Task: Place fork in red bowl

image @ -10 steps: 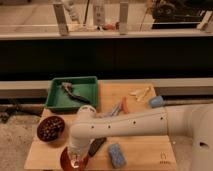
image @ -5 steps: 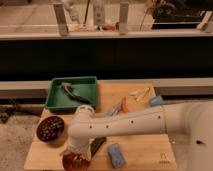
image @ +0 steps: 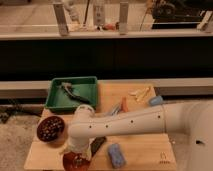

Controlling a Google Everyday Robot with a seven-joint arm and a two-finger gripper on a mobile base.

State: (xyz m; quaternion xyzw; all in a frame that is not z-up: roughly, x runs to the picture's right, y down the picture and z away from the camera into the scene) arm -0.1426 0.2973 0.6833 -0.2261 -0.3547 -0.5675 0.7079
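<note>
The red bowl [image: 70, 163], small, glossy and orange-red, sits at the front left edge of the wooden table [image: 150, 150]. My gripper [image: 77, 150] hangs straight down from the white arm [image: 125, 122] and is directly over the bowl, at or inside its rim. A thin pale piece that may be the fork shows in the bowl under the gripper, but I cannot make it out for certain. The wrist hides most of the bowl's inside.
A dark maroon bowl [image: 50, 129] stands to the left, behind the red bowl. A green tray [image: 92, 82] with utensils is at the back left. A black object [image: 98, 145] and a blue sponge [image: 116, 154] lie right of the gripper. Small utensils [image: 121, 106] and yellow pieces [image: 140, 92] lie at the back.
The gripper has stayed over the red bowl; the wrist has shifted only slightly. Nothing else on the table has moved.
</note>
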